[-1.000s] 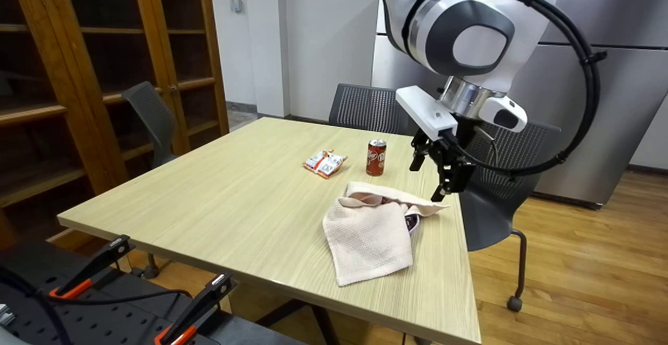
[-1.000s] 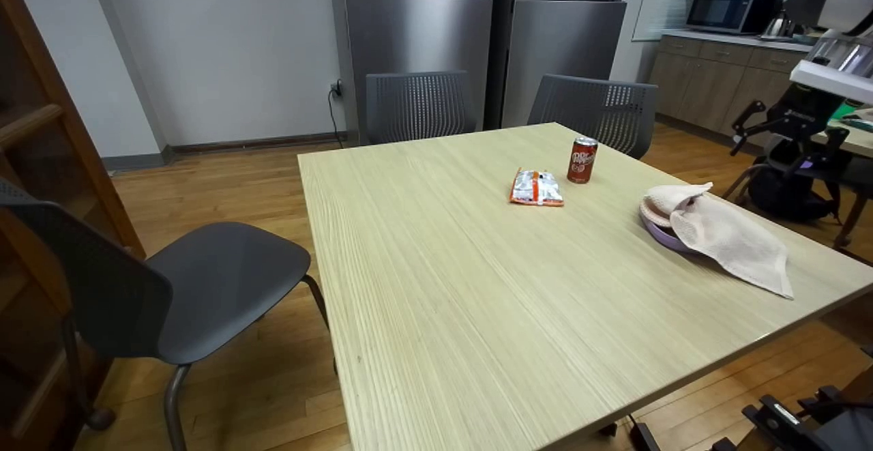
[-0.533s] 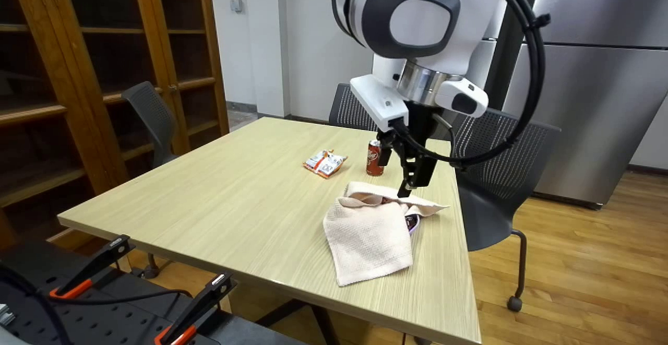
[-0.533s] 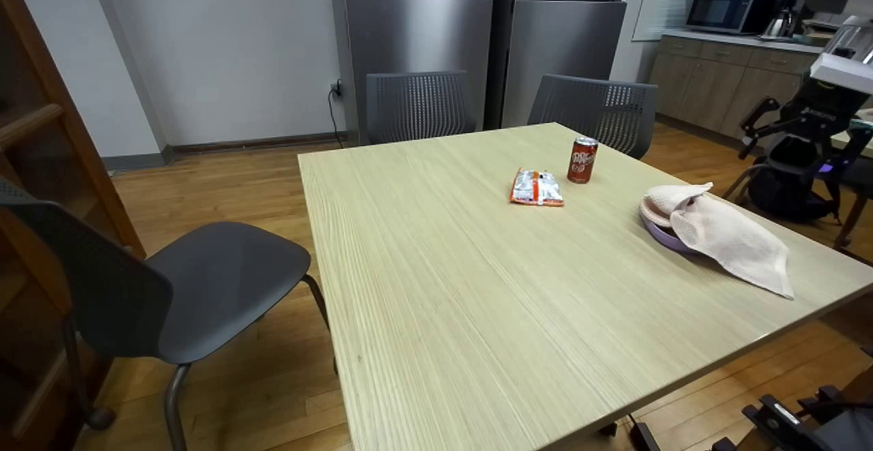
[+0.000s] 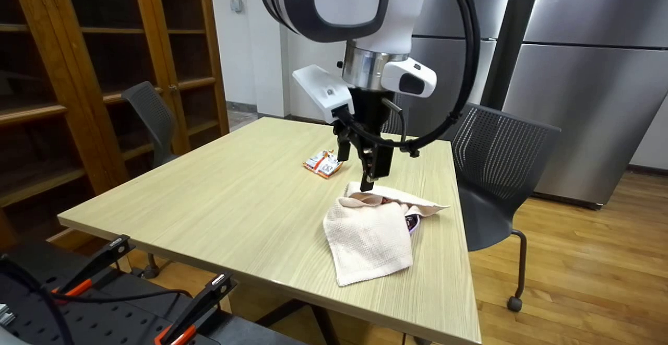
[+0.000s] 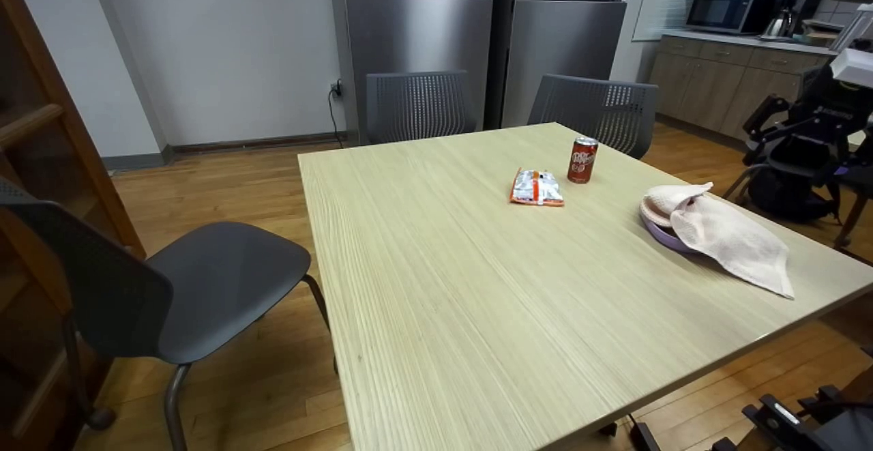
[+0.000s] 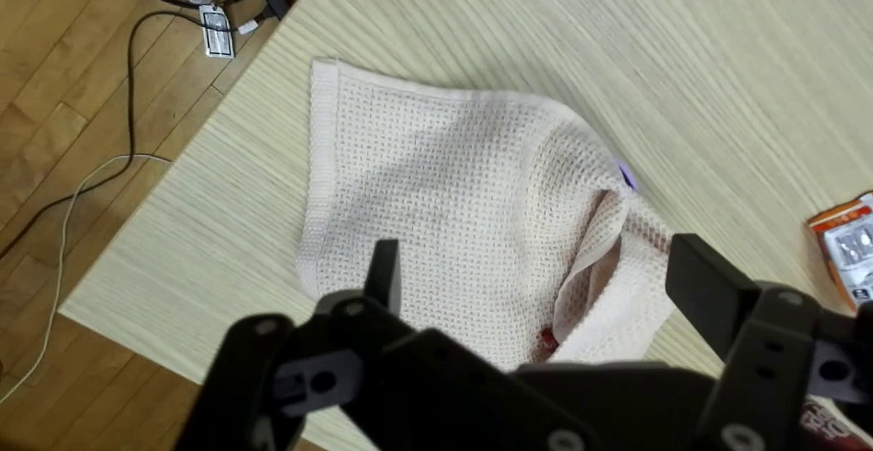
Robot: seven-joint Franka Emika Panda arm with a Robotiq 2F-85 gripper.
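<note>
the spread end effector (image 7: 533, 254) hangs over a rumpled, waffle-textured cloth (image 7: 443, 178) draping a curved purple dish (image 6: 663, 237) at right.

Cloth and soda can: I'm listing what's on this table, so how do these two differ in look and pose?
Colour: the cloth is pale pinkish, while the soda can is red with a silvery top.
Pose: the cloth drapes partly over a purple dish, whereas the soda can stands upright.
Size: the cloth, even crumpled, looks much larger than the soda can.
Shared: both are on the table, and neither is held by the gripper.
</note>
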